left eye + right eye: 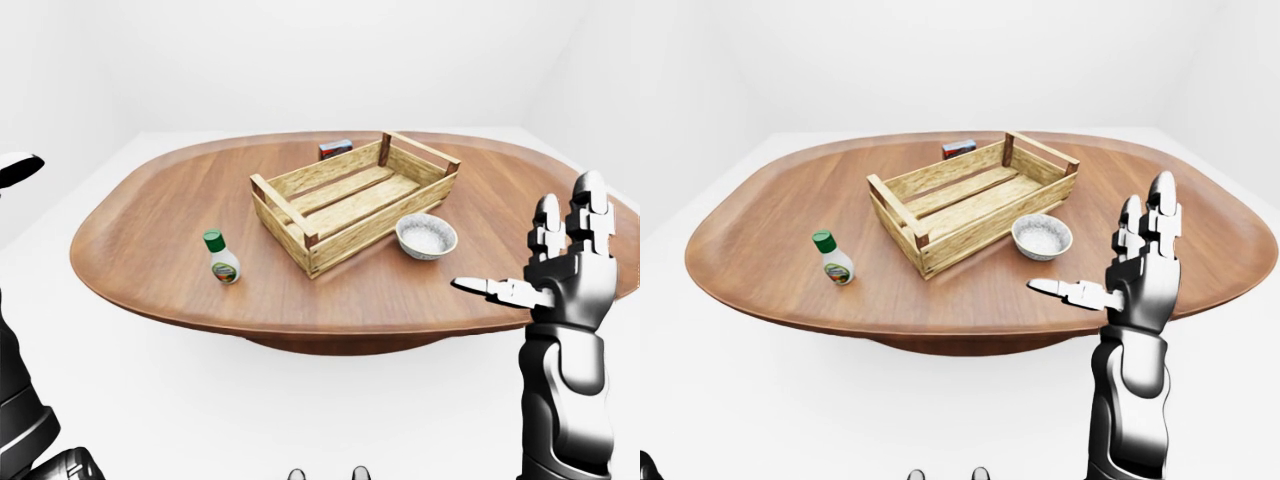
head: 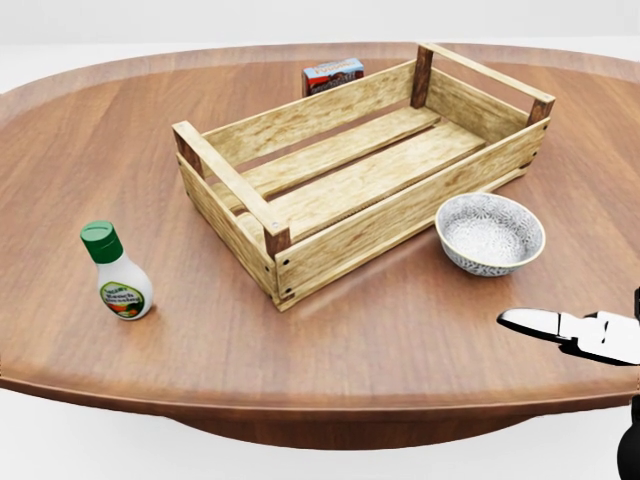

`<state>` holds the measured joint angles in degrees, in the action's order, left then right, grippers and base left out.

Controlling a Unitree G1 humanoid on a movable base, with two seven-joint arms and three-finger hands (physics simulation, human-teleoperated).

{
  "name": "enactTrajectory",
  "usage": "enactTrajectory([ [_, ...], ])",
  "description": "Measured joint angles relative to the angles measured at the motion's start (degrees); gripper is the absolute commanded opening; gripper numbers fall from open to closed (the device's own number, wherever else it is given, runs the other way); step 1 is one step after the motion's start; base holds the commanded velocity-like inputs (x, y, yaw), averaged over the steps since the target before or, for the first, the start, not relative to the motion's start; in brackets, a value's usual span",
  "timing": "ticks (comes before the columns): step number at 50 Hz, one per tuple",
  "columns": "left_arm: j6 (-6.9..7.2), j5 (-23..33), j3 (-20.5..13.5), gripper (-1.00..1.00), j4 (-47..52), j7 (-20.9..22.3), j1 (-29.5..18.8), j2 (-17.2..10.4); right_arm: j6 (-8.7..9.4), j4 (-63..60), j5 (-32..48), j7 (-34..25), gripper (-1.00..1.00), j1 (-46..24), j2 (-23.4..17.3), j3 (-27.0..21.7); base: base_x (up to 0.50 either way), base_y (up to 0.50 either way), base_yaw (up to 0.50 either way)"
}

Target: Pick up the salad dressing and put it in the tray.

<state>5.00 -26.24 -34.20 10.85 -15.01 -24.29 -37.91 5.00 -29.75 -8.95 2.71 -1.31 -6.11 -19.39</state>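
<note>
— Can you read the label on that salad dressing (image 2: 117, 274)?

— No. There's green lettering and a patch of red and green below it, too small to make out. One bottle, white with a green cap, standing upright on the tabletop (image 2: 400, 330), well to the left of the tray (image 2: 365, 165) in the head view, touching nothing.

— And the tray?

— One slatted wooden crate, nothing in it. Just beside its long wall stands a single patterned bowl (image 2: 490, 233), apart from the wood. Behind the far wall a small box (image 2: 334, 75) pokes up, red and blue print, half hidden by the slats; the wording is illegible.

— Anything between the bottle and the crate?

— Only bare wood.

— The hands?

— The right hand (image 1: 1130, 275) is raised off the table's near edge, fingers spread wide and upright, thumb pointing left, holding nothing. Of the left hand (image 1: 18, 168) only a white-and-black tip shows at the left edge of the left-eye view; I can't tell how its fingers stand.
</note>
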Motion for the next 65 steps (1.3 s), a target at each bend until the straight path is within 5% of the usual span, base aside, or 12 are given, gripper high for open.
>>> enactTrajectory([
  [20, 0.00, -0.4, -0.2, 1.00, -1.2, -0.4, 0.0, -0.6, 0.00, -0.3, -3.0, -3.7, 1.00, 1.5, 0.4, 0.4, 0.50, 0.04, 0.00],
  [50, 0.00, -0.7, -0.2, 1.00, -1.7, -0.6, 0.0, -0.7, 0.00, 1.3, 4.5, -4.8, 1.00, 2.2, 0.9, 1.7, 0.36, 0.46, 0.00],
  [65, 0.00, -0.8, -0.1, 1.00, -1.9, -0.7, 0.0, -0.6, 0.00, 0.7, 0.7, -7.3, 1.00, 2.9, 1.3, 1.5, 0.50, -0.01, 0.00],
])
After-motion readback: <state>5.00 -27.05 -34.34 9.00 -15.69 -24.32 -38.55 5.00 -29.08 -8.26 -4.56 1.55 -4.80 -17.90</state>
